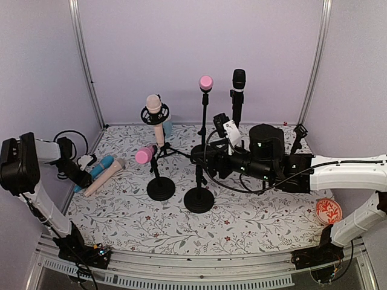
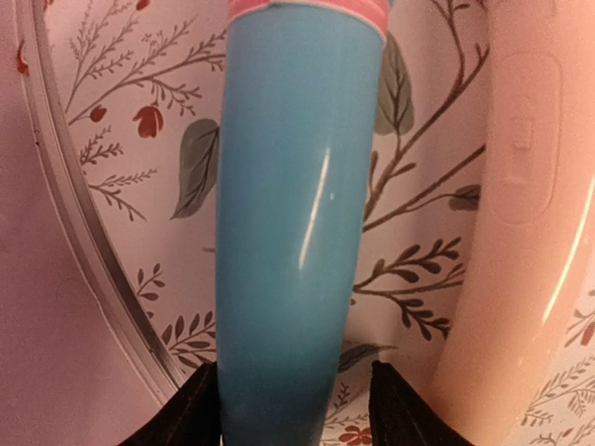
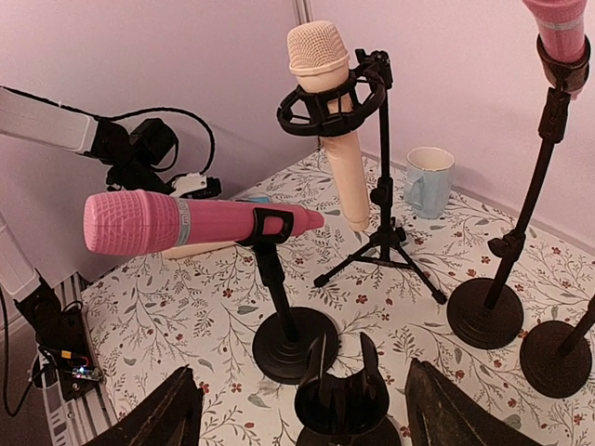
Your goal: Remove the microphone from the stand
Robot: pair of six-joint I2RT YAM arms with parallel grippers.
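A blue microphone [image 2: 297, 214] lies on the floral table [image 1: 254, 220], with a pale pink one [image 2: 521, 232] beside it; both show at the left of the top view, blue [image 1: 103, 164] and pale pink [image 1: 107, 175]. My left gripper [image 2: 293, 418] is open astride the blue handle; its left finger touches the handle and the right finger stands apart from it. My right gripper [image 3: 321, 418] is open, its fingers either side of an empty black clip [image 3: 346, 395] on a stand [image 1: 199, 199]. A pink microphone [image 3: 177, 223] lies level in a short stand's clip [image 3: 271, 226].
A pale pink microphone [image 1: 155, 115] hangs in a shock mount on a tripod. A pink-headed microphone [image 1: 206, 83] and a black one [image 1: 239, 81] stand on tall stands at the back. A pale blue mug [image 3: 429, 181] is behind the tripod. An orange disc [image 1: 328, 211] lies at the right.
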